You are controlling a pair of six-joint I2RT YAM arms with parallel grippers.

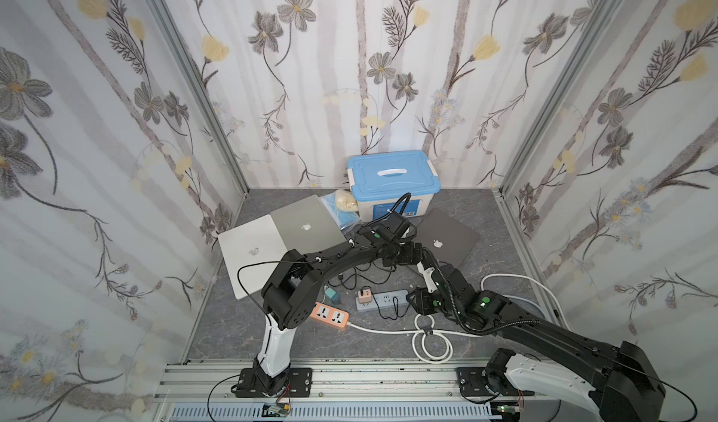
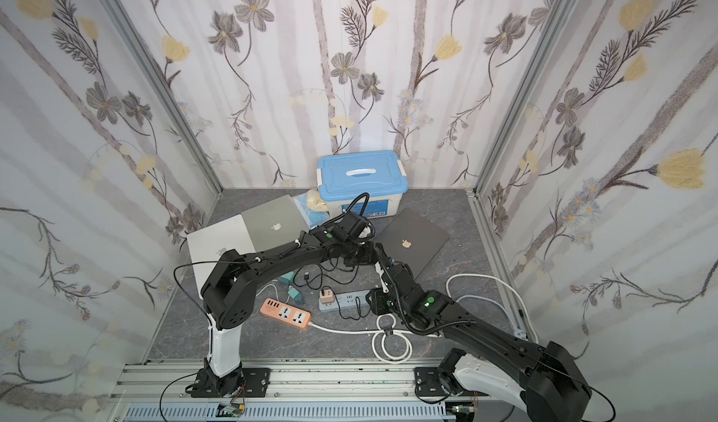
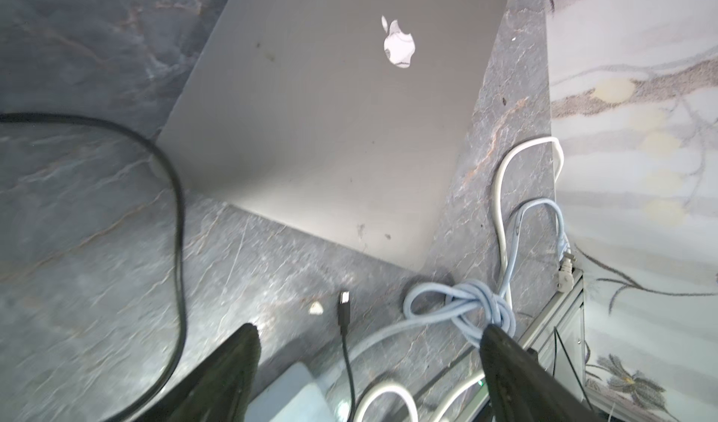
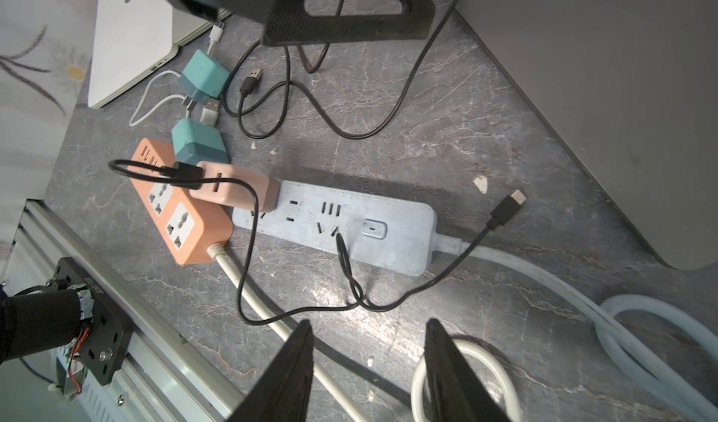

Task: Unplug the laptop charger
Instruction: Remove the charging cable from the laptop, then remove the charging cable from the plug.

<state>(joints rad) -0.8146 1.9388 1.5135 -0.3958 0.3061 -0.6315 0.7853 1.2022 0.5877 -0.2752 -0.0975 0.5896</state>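
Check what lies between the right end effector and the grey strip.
A crossed loop of black cable lies between the right end effector and the grey strip. This shows in the right wrist view.

Storage box [image 1: 392,183] at bench [image 1: 295,342] rear centre. Left laptop [image 1: 248,257] and middle laptop [image 1: 307,226] overlapping, rear left. Right laptop [image 1: 447,237] right of centre, before box. Power strip [image 1: 388,300] mid-bench; charger [image 1: 364,295] plugged into its left end. Universal-socket strip [image 1: 330,315] just beside, left, nearer front.
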